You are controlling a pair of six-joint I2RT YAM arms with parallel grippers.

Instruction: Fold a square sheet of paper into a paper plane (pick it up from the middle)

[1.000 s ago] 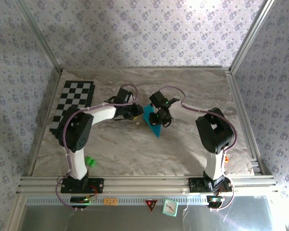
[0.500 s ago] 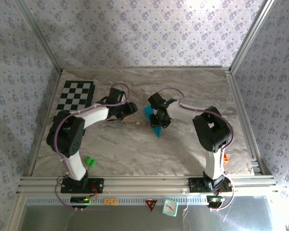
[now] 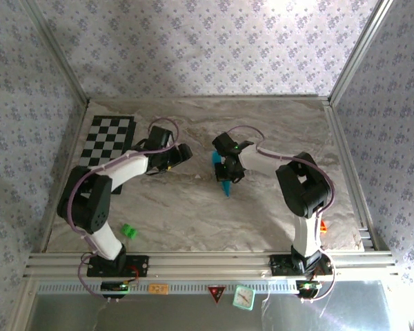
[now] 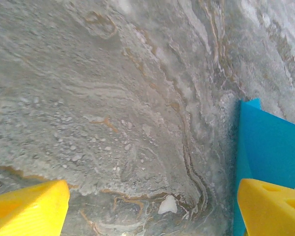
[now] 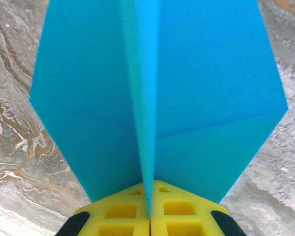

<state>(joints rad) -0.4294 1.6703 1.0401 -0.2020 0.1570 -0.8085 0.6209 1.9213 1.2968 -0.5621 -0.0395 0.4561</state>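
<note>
Counter (image 3: 262,214): marbled.
Left end effector (image 4: 150,206): released, fingers wide, empty, beside paper plane (image 4: 265,147).
Right end effector (image 5: 150,216): clenched on centre crease.
Paper plane: mid-counter, pointed, wings spread.
Progress: folding looks nearly done; finishing and set-down left.

The left arm (image 3: 124,167) and right arm (image 3: 305,238) had white links, bulky black joints, looping lilac cables; fingers (image 5: 120,216) were yellow, with square recesses.

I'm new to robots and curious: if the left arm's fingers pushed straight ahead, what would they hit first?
Probably the bare marble table: the open left fingers slant down towards it. The blue paper sits just beyond one finger, so that finger might graze its edge, though depth is hard to judge.
</note>
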